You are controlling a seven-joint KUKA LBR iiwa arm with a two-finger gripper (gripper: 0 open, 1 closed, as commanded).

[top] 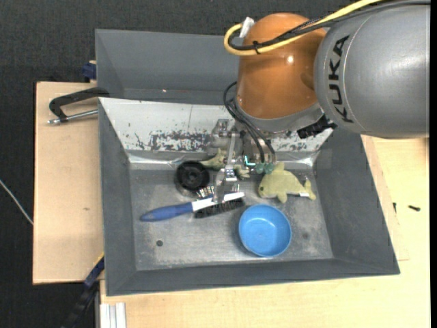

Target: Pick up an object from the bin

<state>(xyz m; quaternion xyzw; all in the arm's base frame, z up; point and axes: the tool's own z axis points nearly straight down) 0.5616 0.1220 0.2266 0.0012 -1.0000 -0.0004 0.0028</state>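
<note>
The gripper (229, 178) hangs low over the bristle end of a brush (167, 212) mid-bin (116, 203) — I cannot tell whether it is apart or together. The brush lies nearly left-right, its blue handle pointing left and its black bristles right. A blue bowl (265, 231) sits just beside the bristles — the floor round the handle lies open

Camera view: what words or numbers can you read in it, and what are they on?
"KUKA": black letters on the robot's big grey metal arm.
Nothing readable on the round blue plastic bowl, the blue-handled black-bristled brush or the grey metal bin.
</note>
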